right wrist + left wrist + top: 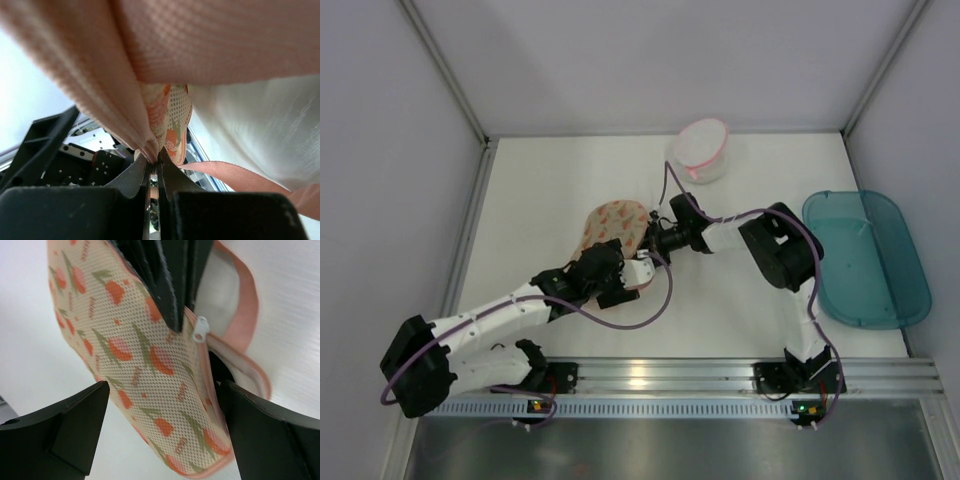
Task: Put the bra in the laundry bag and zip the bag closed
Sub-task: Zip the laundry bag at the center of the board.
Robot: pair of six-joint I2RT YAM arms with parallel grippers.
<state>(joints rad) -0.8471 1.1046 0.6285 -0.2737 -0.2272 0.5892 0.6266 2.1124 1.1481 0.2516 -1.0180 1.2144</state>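
Note:
The laundry bag (613, 228) lies left of centre, cream mesh with orange-pink print and pink trim. In the left wrist view the bag (125, 340) fills the frame, with its white zip pull (201, 329) on the zip edge. My left gripper (165, 390) is open, and its jaws straddle the bag's near end without pinching it. My right gripper (154, 159) is shut on the bag's pink zip edge (145, 145), and its black fingers (170, 285) show right beside the zip pull. The bra is hidden; only a dark sliver shows under the bag's open edge.
A small white pouch with a pink rim (702, 150) stands at the back. A teal plastic tub (865, 255) lies at the right. A pink strap loop (245, 295) hangs off the bag. Purple cables trail along both arms.

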